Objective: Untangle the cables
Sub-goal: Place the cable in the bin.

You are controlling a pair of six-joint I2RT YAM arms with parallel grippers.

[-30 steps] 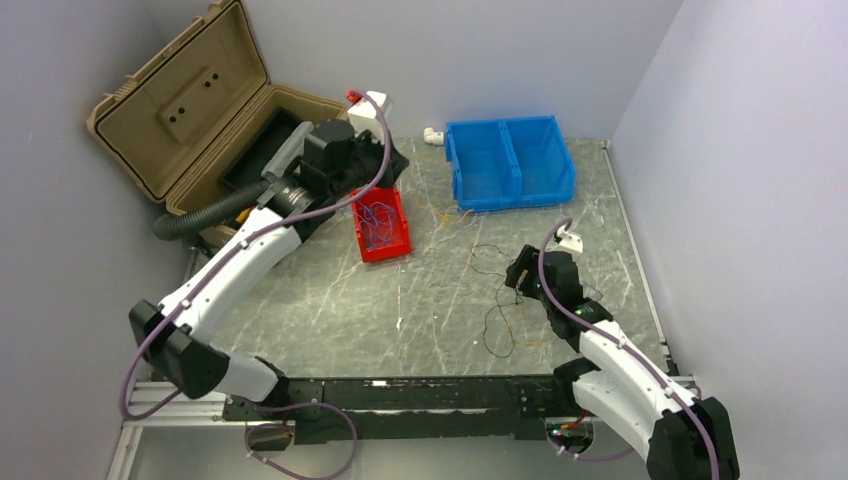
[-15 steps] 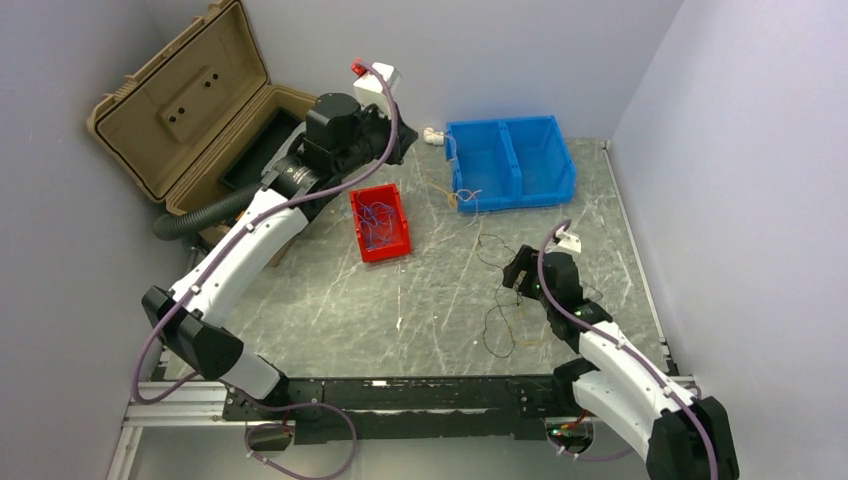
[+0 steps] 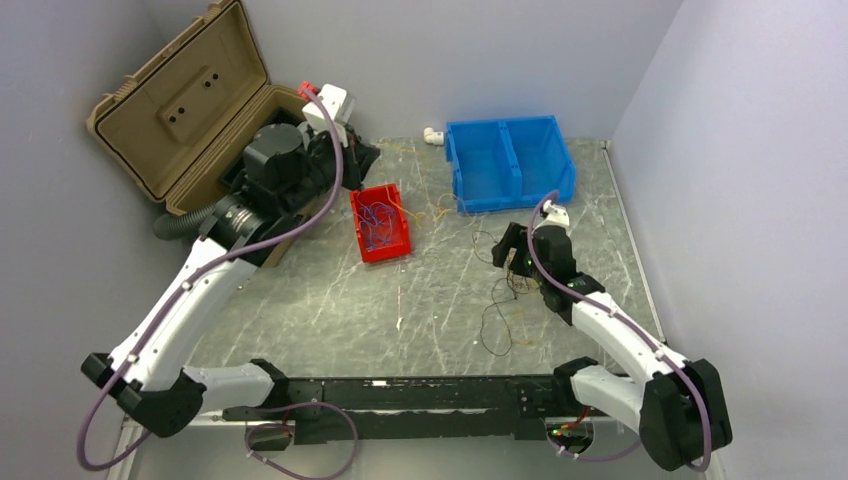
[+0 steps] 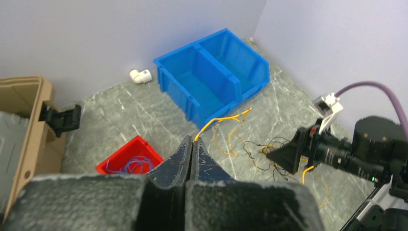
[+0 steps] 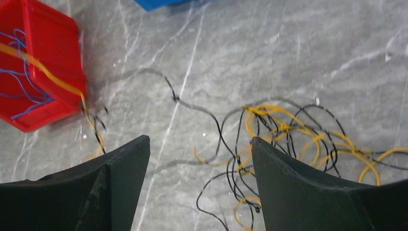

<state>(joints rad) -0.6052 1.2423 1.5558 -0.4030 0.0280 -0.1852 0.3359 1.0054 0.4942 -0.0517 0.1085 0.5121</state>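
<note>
Pull gently with the left gripper (image 4: 192,142), clamped shut on one yellow wire (image 4: 223,118) running over the red bin (image 3: 388,252) at ten o'clock of the table (image 3: 330,310). Lower the right gripper (image 5: 199,142), spread wide and holding nothing, onto the cables (image 5: 288,129), a loose black-and-yellow tangle at four o'clock. Pin the black loops just beside the yellow wire, not the wire itself. Draw slowly; stop on any dragging of the whole knot. Mind the blue wires (image 3: 376,216) lying in the bin.
</note>
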